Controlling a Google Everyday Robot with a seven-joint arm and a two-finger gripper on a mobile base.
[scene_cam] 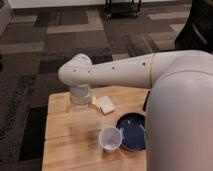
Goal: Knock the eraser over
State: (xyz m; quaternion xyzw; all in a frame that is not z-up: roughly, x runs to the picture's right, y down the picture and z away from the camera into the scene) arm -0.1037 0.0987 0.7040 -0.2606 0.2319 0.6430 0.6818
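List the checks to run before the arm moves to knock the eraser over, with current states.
1. eraser found: cannot tell; only a dark sliver beside the arm, right of the cream pad, may be it.
2. hand near it: not ok; it hangs over the table at its left rear, left of the pad.
3. Path past the pad: cannot tell; the arm hides it.
4. cup and plate out of the way: ok; both sit at the front.
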